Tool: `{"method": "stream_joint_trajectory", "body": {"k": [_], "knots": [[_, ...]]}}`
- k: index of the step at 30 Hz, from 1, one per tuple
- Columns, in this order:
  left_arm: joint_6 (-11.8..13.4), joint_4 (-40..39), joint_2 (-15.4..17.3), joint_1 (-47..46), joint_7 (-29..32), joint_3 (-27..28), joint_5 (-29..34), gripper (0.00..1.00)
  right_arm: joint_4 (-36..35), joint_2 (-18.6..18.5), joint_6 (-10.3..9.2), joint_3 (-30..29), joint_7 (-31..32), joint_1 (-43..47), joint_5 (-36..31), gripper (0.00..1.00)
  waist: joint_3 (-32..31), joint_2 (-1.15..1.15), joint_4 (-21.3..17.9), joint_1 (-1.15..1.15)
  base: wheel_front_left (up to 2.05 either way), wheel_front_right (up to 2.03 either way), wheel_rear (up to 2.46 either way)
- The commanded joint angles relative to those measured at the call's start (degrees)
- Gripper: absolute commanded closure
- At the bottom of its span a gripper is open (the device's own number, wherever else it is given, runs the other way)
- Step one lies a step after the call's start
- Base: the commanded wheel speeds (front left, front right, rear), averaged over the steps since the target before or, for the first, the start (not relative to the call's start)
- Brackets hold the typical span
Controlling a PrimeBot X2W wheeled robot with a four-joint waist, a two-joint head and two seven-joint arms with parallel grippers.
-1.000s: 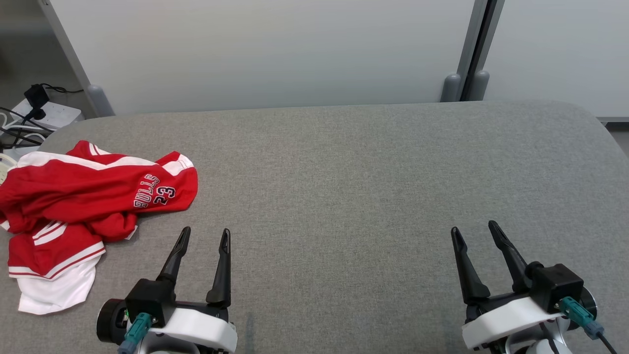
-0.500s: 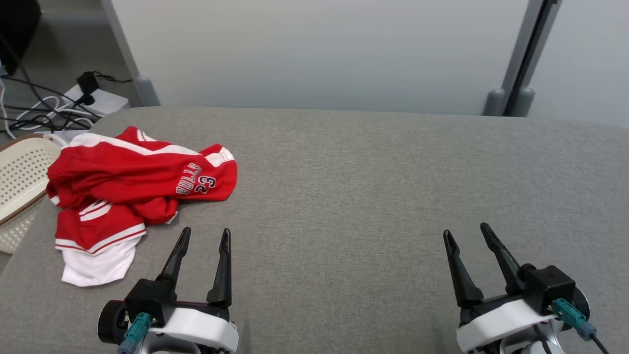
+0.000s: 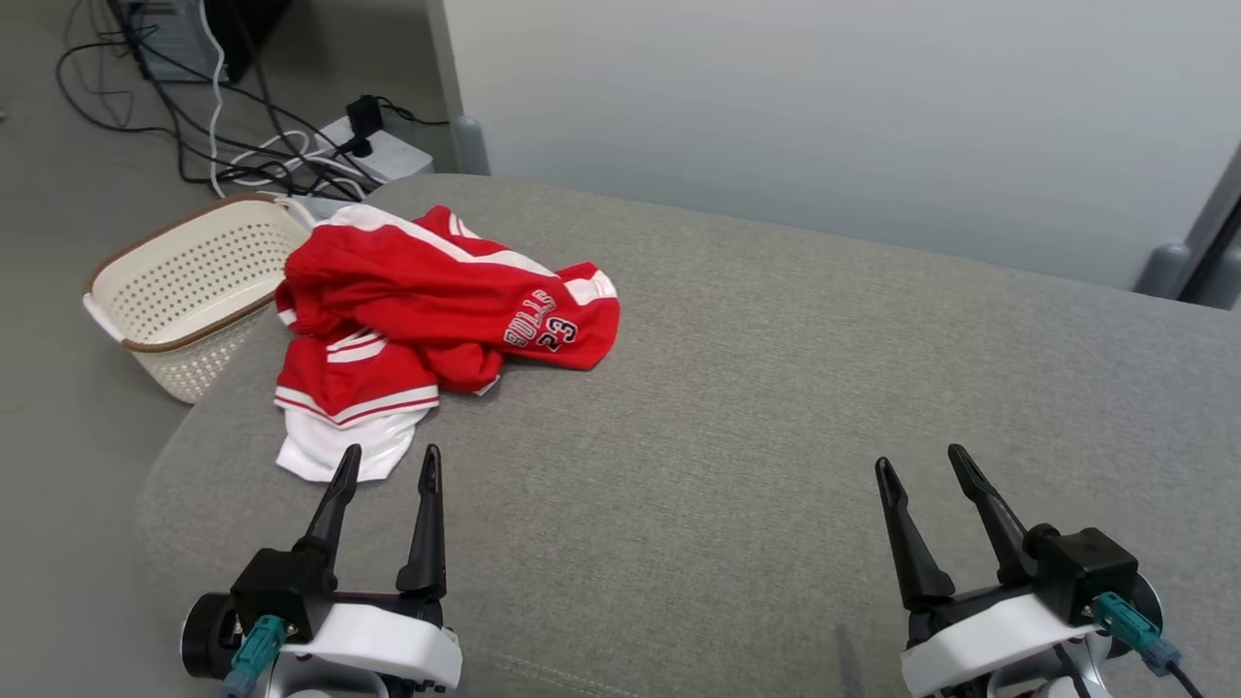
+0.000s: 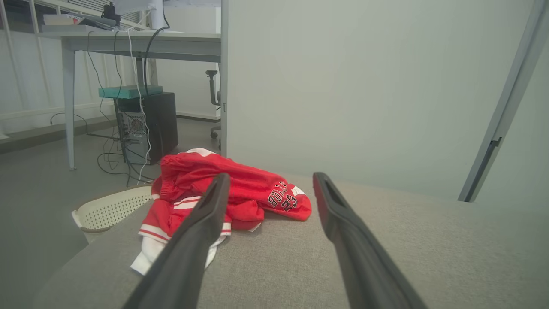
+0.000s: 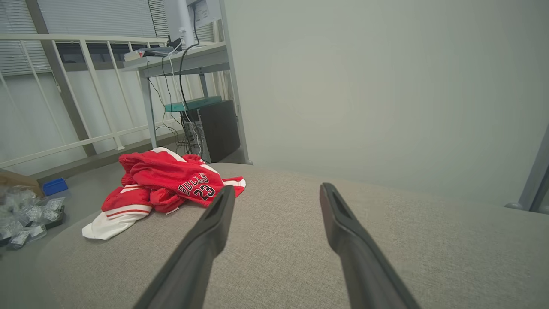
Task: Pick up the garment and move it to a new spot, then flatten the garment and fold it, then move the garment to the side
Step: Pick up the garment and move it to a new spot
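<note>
A crumpled red and white garment (image 3: pixel 427 310) printed "BULLS 23" lies in a heap at the far left corner of the grey table (image 3: pixel 776 388). It shows too in the left wrist view, garment (image 4: pixel 240 189), and the right wrist view, garment (image 5: pixel 167 180). My left gripper (image 3: pixel 388 463) stands open just short of the garment's white hem, nothing between its fingers. My right gripper (image 3: pixel 921 463) is open over bare cloth at the lower right, far from the garment.
A cream perforated basket (image 3: pixel 184 281) sits on the floor off the table's left edge. Cables and a power strip (image 3: pixel 368 145) lie behind the corner. A white partition wall (image 3: pixel 824 107) backs the table. A desk and computer tower (image 4: pixel 150 120) stand beyond.
The head camera has swung to the left, so the garment sits nearer the picture's middle and the basket has come into view. The garment lies as before; both grippers stay open.
</note>
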Motion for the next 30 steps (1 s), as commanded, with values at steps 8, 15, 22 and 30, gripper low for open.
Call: {"method": "stream_joint_trajectory", "body": {"k": [8, 15, 22, 30], "knots": [[0.32, -1.70, 0.38, -2.30, -0.50, 2.25, -0.18, 0.00, -1.72, -0.39, 0.08, 1.16, -0.78, -0.65, 0.63, 0.00, 0.21, 0.00, 5.25, 0.00, 0.00, 0.00, 0.00], [0.74, -1.41, 0.38, -1.94, -0.50, 3.42, -0.63, 0.00, -1.33, -0.38, 0.08, 2.26, -0.78, -0.79, 0.89, 0.00, 0.19, 0.00, 4.73, 0.00, 0.00, 0.00, 0.00], [1.73, -0.82, 0.38, -3.70, -0.50, 4.08, -2.16, 0.00, -1.31, -1.00, 0.08, 2.68, -0.78, -1.24, 1.16, 0.00, 1.78, 0.00, 2.50, 0.00, 0.00, 0.00, 0.00], [3.31, 4.14, 0.38, -10.58, -0.50, 4.68, -7.35, 0.00, -1.60, -2.82, 0.08, 3.59, -0.78, -3.92, 1.07, 0.00, 7.75, 0.00, -1.07, 0.00, 0.00, 0.00, 0.00]]}}
